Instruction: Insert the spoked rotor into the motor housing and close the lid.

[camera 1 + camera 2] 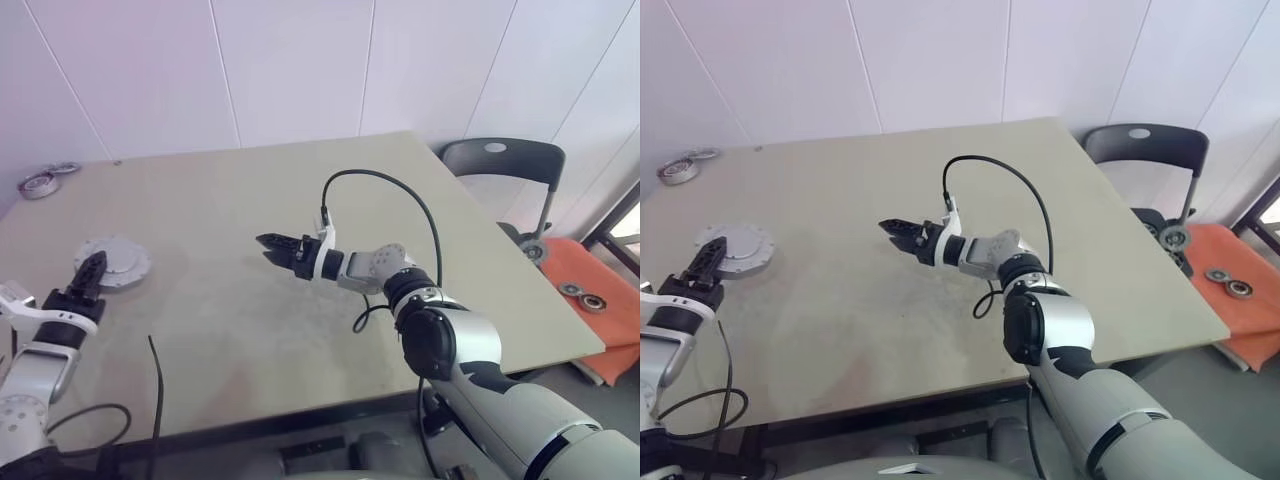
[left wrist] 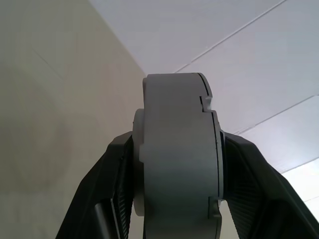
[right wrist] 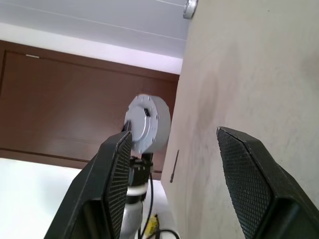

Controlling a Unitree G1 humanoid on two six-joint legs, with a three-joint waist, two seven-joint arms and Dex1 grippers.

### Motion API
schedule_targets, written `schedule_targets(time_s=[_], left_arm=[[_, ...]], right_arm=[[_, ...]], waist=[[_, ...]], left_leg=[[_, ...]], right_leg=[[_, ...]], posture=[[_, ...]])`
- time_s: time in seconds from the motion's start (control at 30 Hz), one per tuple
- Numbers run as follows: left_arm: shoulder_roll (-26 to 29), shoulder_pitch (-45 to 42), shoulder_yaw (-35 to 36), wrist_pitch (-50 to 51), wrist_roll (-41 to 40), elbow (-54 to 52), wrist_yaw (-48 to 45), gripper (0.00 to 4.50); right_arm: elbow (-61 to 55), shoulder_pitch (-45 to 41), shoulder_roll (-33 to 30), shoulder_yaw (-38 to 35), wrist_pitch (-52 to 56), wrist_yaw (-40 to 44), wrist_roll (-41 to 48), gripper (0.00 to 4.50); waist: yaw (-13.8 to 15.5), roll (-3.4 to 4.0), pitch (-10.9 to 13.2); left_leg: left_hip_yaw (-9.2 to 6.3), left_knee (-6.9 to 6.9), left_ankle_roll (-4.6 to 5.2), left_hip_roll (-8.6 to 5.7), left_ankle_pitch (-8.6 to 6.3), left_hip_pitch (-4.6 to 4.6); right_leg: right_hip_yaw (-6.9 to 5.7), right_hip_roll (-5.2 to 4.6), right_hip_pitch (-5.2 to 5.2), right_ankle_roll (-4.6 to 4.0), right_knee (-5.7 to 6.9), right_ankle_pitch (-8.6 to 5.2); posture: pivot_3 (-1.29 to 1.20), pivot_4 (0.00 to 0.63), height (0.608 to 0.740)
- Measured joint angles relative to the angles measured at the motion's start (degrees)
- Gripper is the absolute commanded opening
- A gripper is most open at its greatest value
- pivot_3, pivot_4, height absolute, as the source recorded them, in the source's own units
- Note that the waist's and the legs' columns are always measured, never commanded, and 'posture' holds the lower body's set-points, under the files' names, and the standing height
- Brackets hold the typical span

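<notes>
The left gripper [image 1: 91,266] sat at the near left of the surface [image 1: 300,200], its black fingers [image 2: 112,174] clenched on the motor housing [image 1: 120,258]. In the left wrist view the housing was seen edge-on, a pale grey round puck with a raised hub on one flat side and a seam and small notches around its rim, one finger pressed against each flat face. From the head views it looked like a grey disc with a scalloped edge and a paler centre, set just past the fingertips near the left edge of the surface. The right wrist view showed it gripped by the left fingers and held out past the edge of the surface, one round face with small holes turned toward the right gripper. Its inside could not be seen.

The right gripper [image 1: 270,247] hovered over the middle of the surface, pointing left toward the housing and well apart from it. Its fingers [image 3: 254,169] were spread and released, with only bare surface between them. A black cable [image 1: 400,195] arched up from its wrist and dropped back to the forearm.

At the far left corner of the surface lay two metal rings [image 1: 40,184], just beside each other. Off the right edge stood a dark chair [image 1: 505,160], and near it an orange mat [image 1: 590,265] carried a couple of small round metal parts [image 1: 594,299]. White panelled walls [image 1: 300,70] rose behind the surface.
</notes>
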Motion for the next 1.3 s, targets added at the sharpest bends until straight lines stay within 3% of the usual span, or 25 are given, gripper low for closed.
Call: schedule_targets(time_s=[0.3,0.7,1.0,1.23,1.3], left_arm=[[9.4,-9.3,1.0,-1.6,10.3,19.3,-8.8,2.16],[14.4,-18.0,0.3,-6.9,25.4,42.6,-17.7,2.16],[15.3,-25.8,-2.3,-12.9,35.5,56.1,-21.9,2.16],[15.3,-28.4,-2.4,-15.4,39.0,60.2,-23.4,2.16],[15.3,-28.6,-2.4,-15.8,39.4,60.7,-23.7,2.86]], right_arm=[[0.1,0.0,-0.4,0.0,-0.4,-0.6,-0.1,2.83],[0.1,0.1,-0.8,0.1,-0.4,-1.0,-0.5,2.83],[0.1,0.2,-1.1,0.5,-0.3,-1.0,-0.6,2.83],[0.1,0.2,-1.7,0.8,-0.4,-1.0,-0.6,2.83],[0.1,0.2,-1.8,0.9,-0.4,-1.0,-0.6,2.87]], waist=[[-0.3,0.0,0.0],[-0.6,-0.06,0.0],[-0.7,-0.24,-0.1],[-1.5,-0.31,-0.1],[-1.6,-0.32,-0.1]], left_leg=[[-0.01,-0.09,0.0,0.02,0.0,0.01],[-0.08,-0.09,0.0,0.01,0.0,-0.01],[-0.11,-0.11,-0.01,0.01,0.0,-0.07],[-0.14,-0.1,0.0,0.01,0.0,-0.13],[-0.14,-0.1,-0.01,0.01,0.0,-0.13]], right_leg=[[-0.01,0.01,-0.06,0.01,0.01,0.0],[-0.05,0.0,-0.1,0.01,0.05,0.0],[-0.05,-0.02,-0.2,0.02,0.09,0.01],[-0.06,-0.05,-0.26,0.02,0.15,0.01],[-0.05,-0.06,-0.28,0.02,0.17,0.01]], posture=[[0.0,0.0,0.74],[0.0,0.0,0.74],[0.0,0.0,0.74],[0.0,0.0,0.74],[0.0,0.0,0.74]])
